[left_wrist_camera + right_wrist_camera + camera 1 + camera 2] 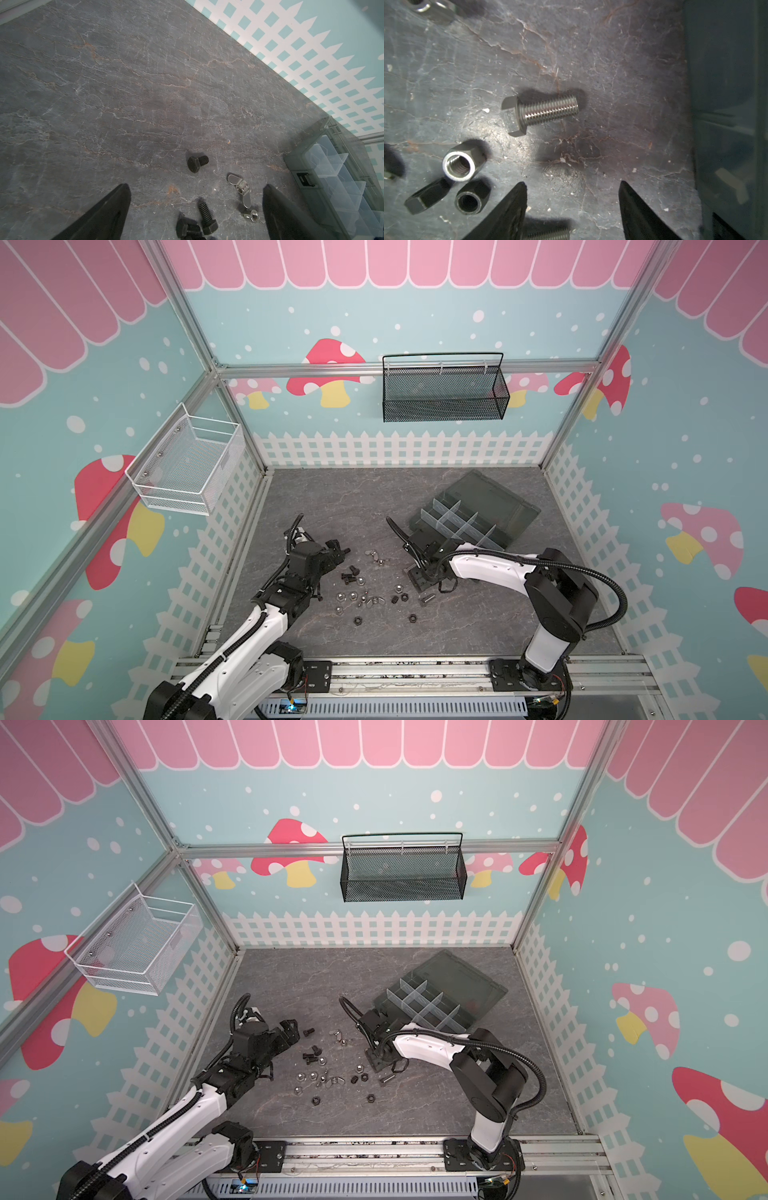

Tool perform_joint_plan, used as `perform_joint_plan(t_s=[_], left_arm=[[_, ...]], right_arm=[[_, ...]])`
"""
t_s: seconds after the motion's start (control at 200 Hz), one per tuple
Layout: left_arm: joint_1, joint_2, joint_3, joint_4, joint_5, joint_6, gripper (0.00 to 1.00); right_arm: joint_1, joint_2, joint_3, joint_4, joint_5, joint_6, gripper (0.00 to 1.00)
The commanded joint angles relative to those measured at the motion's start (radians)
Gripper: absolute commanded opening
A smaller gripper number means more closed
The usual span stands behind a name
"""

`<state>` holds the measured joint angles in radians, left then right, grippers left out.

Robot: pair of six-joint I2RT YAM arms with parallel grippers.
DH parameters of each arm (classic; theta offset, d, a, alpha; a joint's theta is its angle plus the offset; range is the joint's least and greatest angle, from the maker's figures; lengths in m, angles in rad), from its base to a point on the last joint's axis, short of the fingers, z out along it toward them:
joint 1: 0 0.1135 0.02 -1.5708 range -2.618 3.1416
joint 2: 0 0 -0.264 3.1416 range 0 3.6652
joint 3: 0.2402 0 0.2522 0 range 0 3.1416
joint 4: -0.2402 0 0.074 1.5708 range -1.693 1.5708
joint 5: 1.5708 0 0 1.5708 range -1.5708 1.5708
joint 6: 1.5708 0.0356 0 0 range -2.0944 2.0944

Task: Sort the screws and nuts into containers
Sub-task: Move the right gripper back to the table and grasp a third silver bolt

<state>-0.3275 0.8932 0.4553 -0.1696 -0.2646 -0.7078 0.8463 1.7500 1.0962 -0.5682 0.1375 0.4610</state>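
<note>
Grey stone-patterned table (pixel 332 497) is carrying everything. Most bolts (pixel 350 572) and nuts (pixel 345 597) are lying loose on it, scattered in one group between the two arms in both top views. The box (pixel 465 522) is sitting on the far right part of the table, with its lid (pixel 494 499) lying open behind it.

The left gripper (pixel 196 187) is hovering at the left edge of the group. Its jaws are standing wide apart and are gripping nothing. Near its fingertips a black bolt (pixel 197 164) and a wing nut (pixel 239 187) are lying on the table, apart from each other.

The right gripper (pixel 572 184) is pointing down at the right edge of the group, just beside the near wall of the box. Its jaws are also standing apart, with bare table between the tips. A silver bolt (pixel 542 112) is lying on its side just ahead of them, and neither finger is touching it. A silver nut (pixel 458 166) and a black nut (pixel 468 200) are sitting close together to one side. A second threaded shaft (pixel 548 233) is showing at the picture's edge between the fingers; I cannot tell whether it is touching them.
</note>
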Motion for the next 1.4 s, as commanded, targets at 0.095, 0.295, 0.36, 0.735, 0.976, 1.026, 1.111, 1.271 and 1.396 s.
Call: perform_joint_plan(t_s=[0.095,0.295,0.36,0.735,0.976,1.026,1.111,1.271,1.396], left_arm=[[0.008,-0.008,0.004,-0.02,0.004,-0.025,1.0],[0.008,-0.007,0.0,-0.018,0.004,-0.028,1.0],[0.009,-0.005,-0.001,-0.015,0.004,-0.029,1.0],[0.009,-0.003,-0.001,-0.011,0.008,-0.03,1.0],[0.01,-0.011,-0.007,-0.011,0.008,-0.034,1.0],[0.01,-0.01,-0.007,-0.01,0.008,-0.034,1.0],[0.01,-0.008,-0.006,-0.011,0.008,-0.035,1.0],[0.01,-0.008,-0.007,-0.01,0.01,-0.035,1.0],[0.01,-0.008,-0.007,-0.01,0.009,-0.035,1.0]], right_arm=[[0.008,0.056,0.045,0.023,0.007,-0.011,0.75],[0.008,0.096,0.083,0.025,0.057,-0.015,0.76],[0.007,0.106,0.094,0.027,0.075,-0.013,0.77],[0.001,0.213,0.201,0.013,0.078,-0.008,0.75],[-0.007,0.241,0.225,0.008,0.05,-0.016,0.65],[-0.011,0.243,0.228,0.008,0.044,-0.018,0.63],[-0.019,0.251,0.231,0.006,0.029,-0.017,0.59],[-0.033,0.27,0.234,0.0,-0.003,-0.008,0.49],[-0.034,0.281,0.234,0.001,-0.023,-0.01,0.42]])
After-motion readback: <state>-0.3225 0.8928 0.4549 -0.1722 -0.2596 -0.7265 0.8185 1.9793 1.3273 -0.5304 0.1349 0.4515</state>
